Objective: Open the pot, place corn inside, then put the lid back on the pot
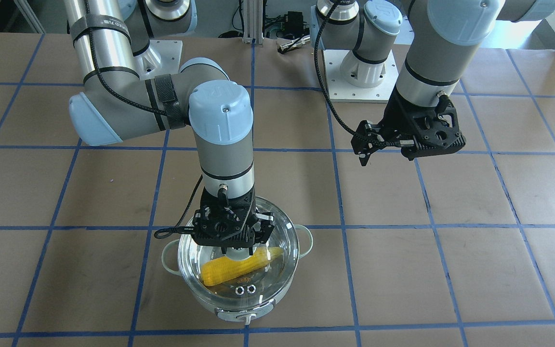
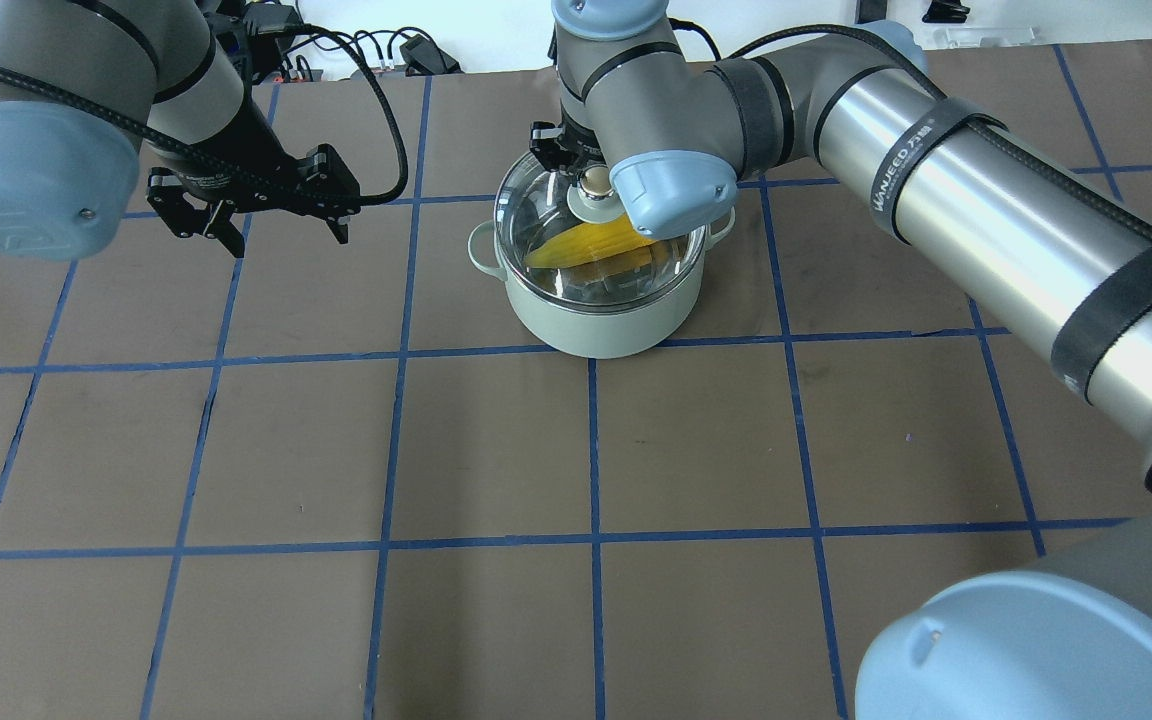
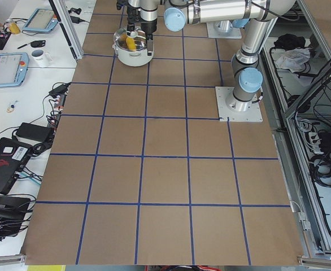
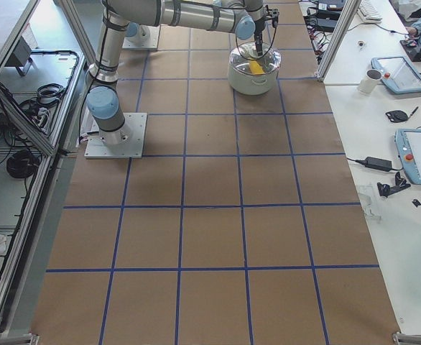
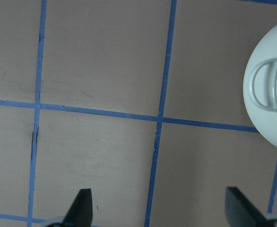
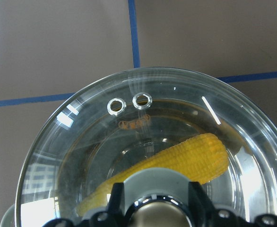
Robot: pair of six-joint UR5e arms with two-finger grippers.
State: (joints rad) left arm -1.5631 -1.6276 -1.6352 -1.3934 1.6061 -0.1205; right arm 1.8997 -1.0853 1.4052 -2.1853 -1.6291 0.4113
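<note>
The mint-green pot (image 1: 258,304) stands on the table with the yellow corn (image 1: 239,267) lying inside it. The clear glass lid (image 1: 284,241) sits over the pot's rim. My right gripper (image 1: 240,250) reaches straight down onto the lid, and its fingers (image 6: 117,198) close on either side of the lid's knob (image 2: 593,182). The right wrist view shows the corn (image 6: 186,158) through the glass and the two vent rings (image 6: 129,102). My left gripper (image 2: 286,235) hangs open and empty above the table to the pot's left. Its wrist view catches one pot handle (image 5: 266,90).
Brown paper with blue tape grid lines (image 2: 396,350) covers the table. Both arm bases (image 1: 362,72) stand at the robot's edge. Side benches hold tablets and a mug (image 4: 372,79) beyond the table's edge.
</note>
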